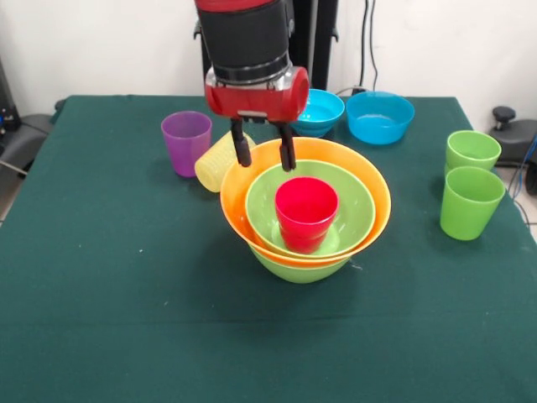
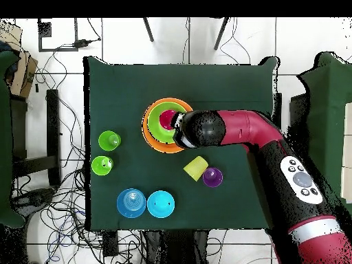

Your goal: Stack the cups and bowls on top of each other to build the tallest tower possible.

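The tower stands mid-table: a lime green bowl [image 1: 298, 270] at the bottom, the large orange bowl [image 1: 369, 180] in it, a second lime green bowl [image 1: 352, 210] inside that, and a red cup [image 1: 306, 210] upright in the middle. My gripper [image 1: 265, 159] hangs open over the orange bowl's back rim, holding nothing. A ribbed yellow cup [image 1: 216, 164] lies on its side just beside one finger. In the overhead view the arm's head covers the gripper, next to the tower [image 2: 159, 124].
A purple cup [image 1: 186, 141] stands upright near the yellow one. Two blue bowls [image 1: 319, 112] [image 1: 379, 116] sit at the back. Two light green cups [image 1: 472, 151] [image 1: 470, 201] stand at one side. Cables and chairs surround the table [image 2: 227, 89].
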Controlling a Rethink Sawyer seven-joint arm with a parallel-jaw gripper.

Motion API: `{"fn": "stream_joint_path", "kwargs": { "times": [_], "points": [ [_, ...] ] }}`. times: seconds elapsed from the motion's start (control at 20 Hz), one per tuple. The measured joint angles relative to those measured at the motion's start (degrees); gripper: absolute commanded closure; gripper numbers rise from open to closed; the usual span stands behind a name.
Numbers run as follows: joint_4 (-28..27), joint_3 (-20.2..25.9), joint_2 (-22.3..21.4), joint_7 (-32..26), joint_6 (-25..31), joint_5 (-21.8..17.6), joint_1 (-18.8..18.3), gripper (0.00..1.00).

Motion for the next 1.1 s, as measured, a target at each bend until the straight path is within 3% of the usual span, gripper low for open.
{"fn": "stream_joint_path", "kwargs": {
  "times": [0.55,1.1],
  "points": [
    [5.9,0.0,-6.8,0.0,0.0,0.0,0.0,0.0],
    [10.4,0.0,-8.9,0.0,0.0,0.0,-3.0,0.0]
  ]
}}
